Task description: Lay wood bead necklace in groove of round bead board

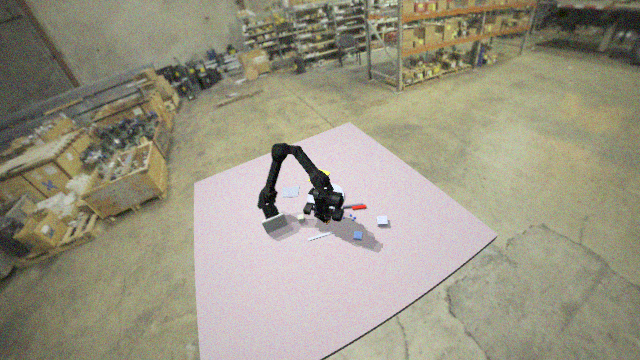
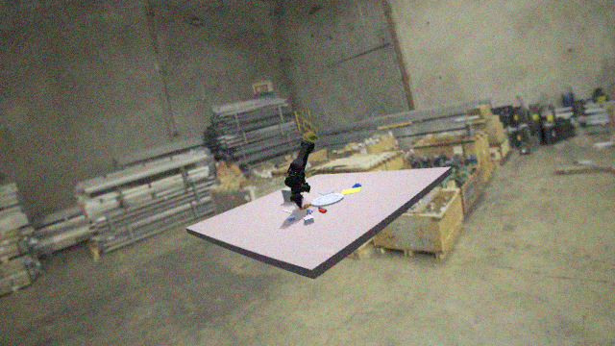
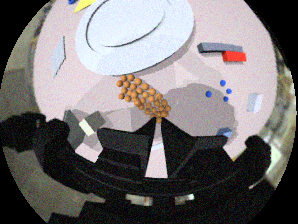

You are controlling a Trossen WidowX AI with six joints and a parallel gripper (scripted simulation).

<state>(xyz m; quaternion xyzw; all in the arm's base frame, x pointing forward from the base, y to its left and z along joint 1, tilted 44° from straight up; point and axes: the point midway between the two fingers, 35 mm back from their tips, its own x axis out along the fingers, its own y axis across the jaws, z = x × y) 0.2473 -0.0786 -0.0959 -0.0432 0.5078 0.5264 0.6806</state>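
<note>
The wood bead necklace (image 3: 136,91) (image 2: 307,207) is a bunched strip of orange beads on the table between the board and my fingertips. The round bead board (image 3: 178,40) (image 2: 328,200) (image 1: 338,190) is pale blue-white with a ring groove, which shows no beads in its visible part. My gripper (image 3: 158,119) (image 2: 300,207) points down at the near end of the necklace. Its fingertips are almost together, with an end bead pinched between them. In the top view the arm hides most of the necklace and part of the board.
Right of the necklace are a red and grey tool (image 3: 234,56) (image 1: 359,207), several small blue beads (image 3: 223,83), a pale block (image 3: 254,102) (image 1: 382,220) and a blue block (image 1: 358,235). A white stick (image 1: 320,236), a cream cube (image 1: 301,217) and a pale sheet (image 1: 291,191) lie nearby.
</note>
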